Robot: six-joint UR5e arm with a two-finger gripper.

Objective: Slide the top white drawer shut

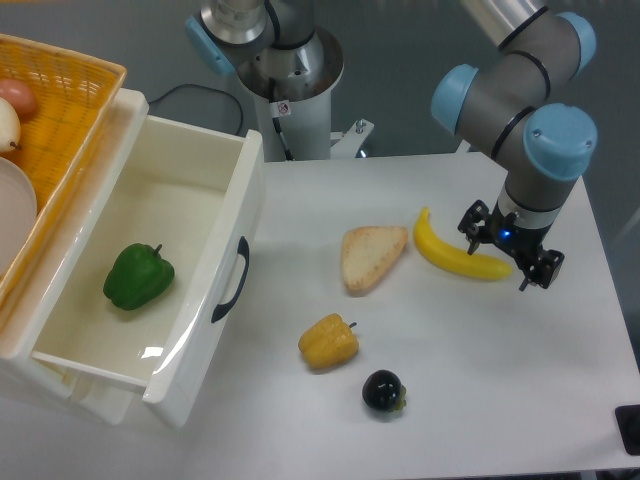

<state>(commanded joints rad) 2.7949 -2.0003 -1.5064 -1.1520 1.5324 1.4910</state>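
The top white drawer [150,270] is sitting pulled well out at the left side of the table [480,380], its open cavity facing up and its front panel with the curved black handle [232,280] angled toward the middle of the table. A green bell pepper [138,277] is lying inside it on the glossy floor, nearer the left wall. Just under its near corner a sliver of another white drawer [95,392] is showing. An orange wicker basket [65,110] is resting on top at the far left, with pale rounded things in it that I cannot make out.

The gripper [510,255] is hanging over the right side of the table, well apart from the drawer. Its fingers [474,228] are standing spread, pinching nothing, over the right end of a yellow banana [455,255]; I cannot tell whether they are touching it.

A slice of bread [370,256] is lying just left of the banana. Nearer, a yellow bell pepper [328,341] and a small dark round fruit [383,391] are sitting on the table.
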